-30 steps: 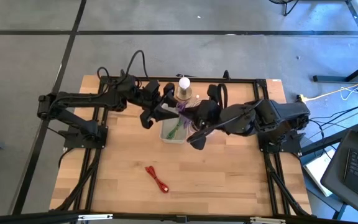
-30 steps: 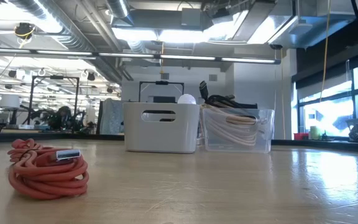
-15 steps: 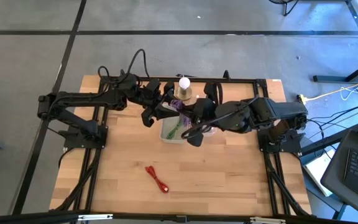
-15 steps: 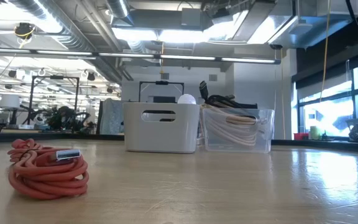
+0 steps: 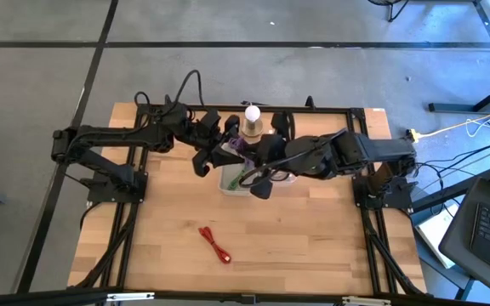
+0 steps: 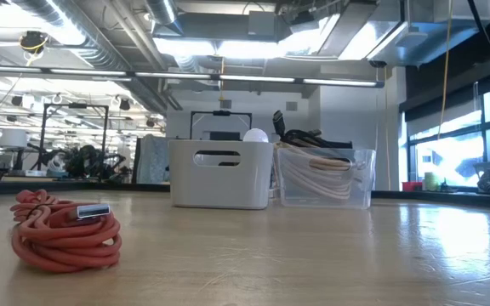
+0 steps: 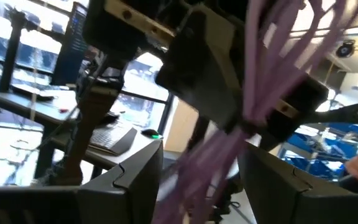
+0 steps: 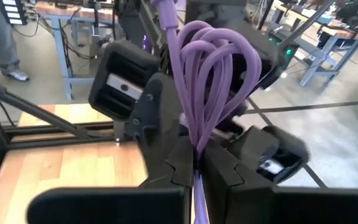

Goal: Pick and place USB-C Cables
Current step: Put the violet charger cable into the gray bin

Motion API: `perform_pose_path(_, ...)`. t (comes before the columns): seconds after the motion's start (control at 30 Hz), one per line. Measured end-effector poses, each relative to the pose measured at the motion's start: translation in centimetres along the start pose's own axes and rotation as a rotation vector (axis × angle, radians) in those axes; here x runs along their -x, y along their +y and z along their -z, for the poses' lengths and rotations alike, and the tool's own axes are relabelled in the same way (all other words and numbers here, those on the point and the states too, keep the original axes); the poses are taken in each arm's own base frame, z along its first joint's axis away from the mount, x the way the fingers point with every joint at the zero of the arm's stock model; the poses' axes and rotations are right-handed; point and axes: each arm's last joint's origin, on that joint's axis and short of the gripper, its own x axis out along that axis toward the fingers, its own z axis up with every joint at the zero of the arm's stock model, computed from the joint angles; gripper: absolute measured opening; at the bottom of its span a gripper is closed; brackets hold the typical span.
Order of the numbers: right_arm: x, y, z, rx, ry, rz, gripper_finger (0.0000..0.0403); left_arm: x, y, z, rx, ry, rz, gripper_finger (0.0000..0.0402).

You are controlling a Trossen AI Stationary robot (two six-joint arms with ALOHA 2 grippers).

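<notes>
While both my arms crowd over the white bin (image 5: pixel 235 180), my right jaws (image 8: pixel 194 163) pinch the purple cable bundle (image 8: pixel 211 81) above it; my left jaws (image 5: pixel 221 153) sit alongside, their grip impossible to tell. Open surface (image 5: pixel 313 246) surrounds the red cable bundle (image 5: pixel 215 244).
</notes>
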Motion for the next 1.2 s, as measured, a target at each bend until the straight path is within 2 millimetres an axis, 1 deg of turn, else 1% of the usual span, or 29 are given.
perform_pose_path(0.07,-0.3,0.1,0.1,0.002,0.005,-0.010,0.0012,0.0,0.0,0.0,-0.027,-0.005,-0.010,0.0192)
perform_pose_path(0.13,-0.4,0.1,0.1,0.000,0.004,-0.012,0.0012,0.0,0.0,0.0,-0.061,-0.004,-0.008,0.0166)
perform_pose_path(0.2,-0.5,0.2,0.1,0.001,0.005,-0.012,0.0012,-0.1,-0.2,0.1,-0.095,0.000,-0.001,0.0122)
perform_pose_path(0.3,-0.4,0.2,0.1,0.002,0.006,-0.012,0.0012,-0.3,-0.4,0.3,-0.145,0.013,0.026,0.0034)
perform_pose_path(0.33,-0.4,0.2,0.1,0.002,0.006,-0.013,0.0012,-0.3,-0.5,0.3,-0.149,0.016,0.032,0.0020)
perform_pose_path(0.47,-0.4,0.1,0.1,0.028,0.007,-0.012,0.0013,-0.3,-0.5,0.3,-0.145,0.017,0.034,0.0012)
perform_pose_path(0.53,-0.3,0.1,0.2,0.055,0.013,-0.013,0.0028,-0.3,-0.4,0.3,-0.135,0.020,0.029,0.0012)
perform_pose_path(0.63,0.9,0.1,0.2,0.116,0.046,0.000,0.0078,-0.3,-0.4,0.5,-0.116,0.033,0.031,0.0012)
perform_pose_path(0.7,2.5,0.0,-0.1,0.142,0.051,0.051,0.0118,-0.3,-0.4,0.4,-0.117,0.034,0.043,0.0012)
perform_pose_path(0.8,4.4,0.0,0.2,0.184,0.064,0.154,0.0171,-0.3,-0.5,0.5,-0.115,0.039,0.051,0.0011)
perform_pose_path(0.9,6.0,-0.1,0.5,0.154,0.071,0.223,0.0208,-0.3,-0.4,0.5,-0.098,0.042,0.047,0.0011)
perform_pose_path(1.0,7.8,-0.5,1.0,0.117,0.089,0.274,0.0225,-0.2,-0.1,0.9,-0.052,0.069,-0.013,0.0011)
perform_pose_path(1.1,8.5,-0.6,2.1,0.084,0.142,0.307,0.0228,0.0,0.6,2.0,0.013,0.156,-0.152,0.0011)
perform_pose_path(1.2,9.2,-0.9,3.3,0.036,0.219,0.318,0.0221,0.1,1.5,3.5,0.093,0.239,-0.311,0.0010)
